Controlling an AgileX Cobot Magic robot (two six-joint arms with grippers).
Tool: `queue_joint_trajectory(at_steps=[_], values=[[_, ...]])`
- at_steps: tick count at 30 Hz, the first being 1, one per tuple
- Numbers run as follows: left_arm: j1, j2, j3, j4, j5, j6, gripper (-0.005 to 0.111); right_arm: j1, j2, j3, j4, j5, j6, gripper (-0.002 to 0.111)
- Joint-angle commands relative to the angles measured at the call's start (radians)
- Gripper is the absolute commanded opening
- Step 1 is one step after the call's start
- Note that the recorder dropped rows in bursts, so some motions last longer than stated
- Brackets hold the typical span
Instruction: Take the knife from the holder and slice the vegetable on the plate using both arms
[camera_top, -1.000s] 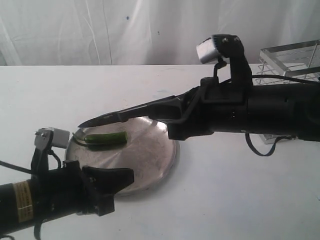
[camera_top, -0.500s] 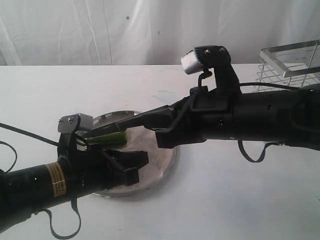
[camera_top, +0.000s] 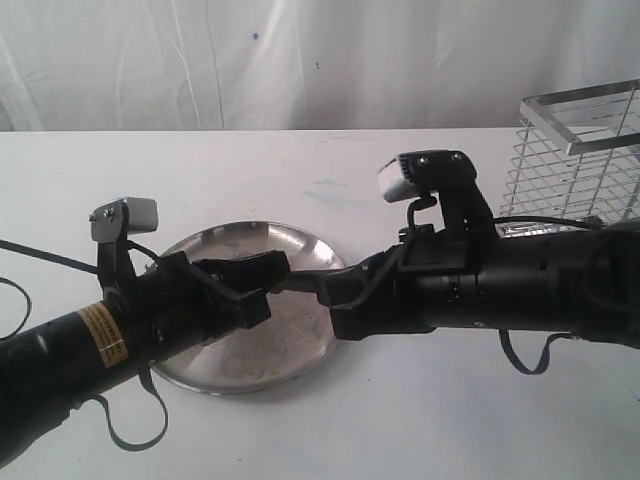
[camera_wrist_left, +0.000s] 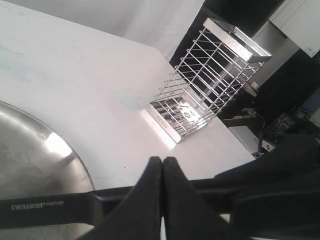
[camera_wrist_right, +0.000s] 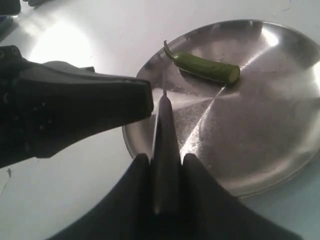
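Knife (camera_wrist_right: 164, 150) sits clamped between your right gripper (camera_wrist_right: 165, 165)'s fingers, blade pointing out over the steel plate (camera_wrist_right: 280, 150). In the exterior view you see only a short stretch of it at frame centre, the tip hidden behind the left gripper (camera_top: 245, 285). The green pepper (camera_wrist_right: 205, 66) lies on the plate in the upper middle of the right wrist frame, clear of the blade; the exterior view hides it behind the left arm. Your left gripper's fingers (camera_wrist_left: 150, 200) are pressed together, holding nothing. The wire holder (camera_top: 575, 150) is cut off at upper right. Since half a second ago the left gripper has moved up over the plate, and the right arm has dropped lower.
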Motion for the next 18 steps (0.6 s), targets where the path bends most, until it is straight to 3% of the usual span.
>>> queue_joint_trajectory(at_steps=[1,7,10,15,18], values=[[0.0,-0.003,-0.004,0.008,-0.001,0.006,0.0,0.002,0.008,0.007,0.001,-0.001,0.0,0.0],[0.0,-0.003,-0.004,0.131,0.003,-0.002,0.0,0.002,0.021,0.007,0.001,-0.112,-0.005,0.0],[0.0,-0.003,-0.004,0.21,0.07,-0.002,0.0,0.002,0.021,0.005,0.001,-0.136,-0.005,0.0],[0.0,-0.003,-0.004,0.311,0.269,0.003,0.0,0.002,0.021,0.005,0.001,-0.05,-0.005,0.0],[0.0,-0.003,-0.004,0.298,0.278,0.041,0.0,0.002,0.021,0.005,0.001,0.018,-0.005,0.0]])
